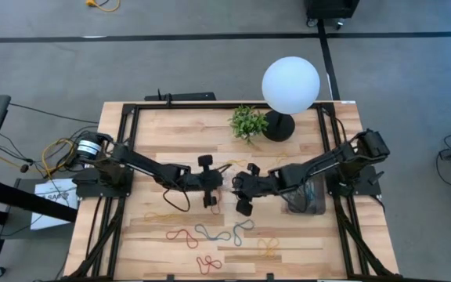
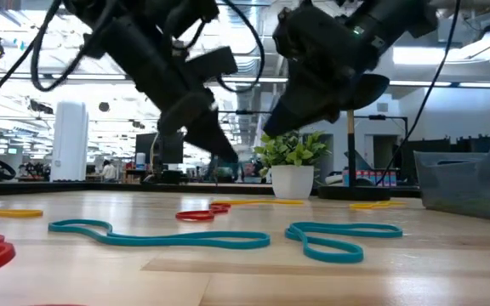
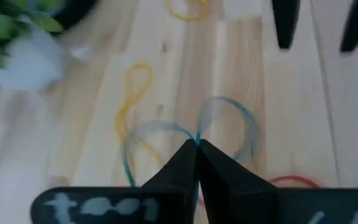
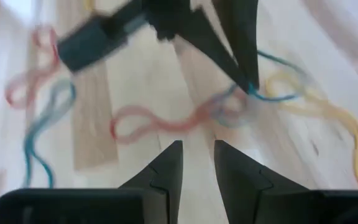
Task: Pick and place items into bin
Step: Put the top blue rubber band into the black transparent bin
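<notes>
My left gripper [image 1: 222, 181] is at the table's middle, shut on a blue rubber band [image 3: 238, 118]. The band droops in a loop to each side of the fingertips. My right gripper [image 4: 197, 158] stands open just to the right of it, pointing slantwise down at the table, with nothing between its fingers. More bands lie flat on the wood: a yellow one [image 3: 132, 99], a red one [image 4: 160, 124], and blue ones [image 2: 160, 234] nearer the front. The dark bin [image 1: 308, 200] sits on the table under my right arm. My left gripper pinches the blue band between its two fingertips [image 3: 196, 142], at a crossing in the middle of its length. The fingers come slanting down from the table's left. The band hangs slack in two loops; whether its ends still lie on the wood I cannot tell.
A small potted plant [image 1: 248, 122] and a globe lamp on a black base [image 1: 279, 126] stand at the far edge. Red, blue and yellow bands [image 1: 210, 233] are scattered across the near half. Black frame rails run along both sides of the table.
</notes>
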### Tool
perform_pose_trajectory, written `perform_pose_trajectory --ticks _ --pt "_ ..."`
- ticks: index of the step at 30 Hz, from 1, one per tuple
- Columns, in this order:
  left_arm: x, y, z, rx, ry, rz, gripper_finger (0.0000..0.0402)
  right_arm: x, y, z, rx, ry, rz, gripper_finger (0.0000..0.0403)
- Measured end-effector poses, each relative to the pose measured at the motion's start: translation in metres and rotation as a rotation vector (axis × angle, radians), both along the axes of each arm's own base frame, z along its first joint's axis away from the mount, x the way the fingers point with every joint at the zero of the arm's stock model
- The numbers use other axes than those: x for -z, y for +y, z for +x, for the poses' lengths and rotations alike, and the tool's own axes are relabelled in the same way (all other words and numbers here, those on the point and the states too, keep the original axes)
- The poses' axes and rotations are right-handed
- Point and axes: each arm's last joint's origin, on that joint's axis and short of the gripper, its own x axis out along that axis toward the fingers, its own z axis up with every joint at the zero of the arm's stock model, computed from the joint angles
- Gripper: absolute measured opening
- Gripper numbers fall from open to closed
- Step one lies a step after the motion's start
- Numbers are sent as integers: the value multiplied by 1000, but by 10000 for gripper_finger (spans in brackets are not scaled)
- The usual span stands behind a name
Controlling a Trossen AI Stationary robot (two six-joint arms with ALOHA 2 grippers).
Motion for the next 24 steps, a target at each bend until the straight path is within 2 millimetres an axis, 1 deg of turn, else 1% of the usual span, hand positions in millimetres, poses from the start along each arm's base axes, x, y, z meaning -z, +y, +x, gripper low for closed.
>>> perform_pose_trajectory --ticks 3,7,10,17,19,24 --pt "-8 0 2 -4 -50 -4 0 4 -8 6 31 -26 -1 86" --pt "-6 0 2 -4 -46 -3 0 4 -18 14 58 -68 1 89" --pt "-3 0 2 -4 -34 0 0 17 -23 16 73 -30 -7 89" --pt "-5 -1 3 5 -52 5 0 41 -35 23 80 24 4 89" --pt "-5 -1 3 10 -49 11 0 44 -38 26 87 13 6 89" --pt "-5 -1 3 10 -45 11 0 42 -41 28 70 -13 9 85"
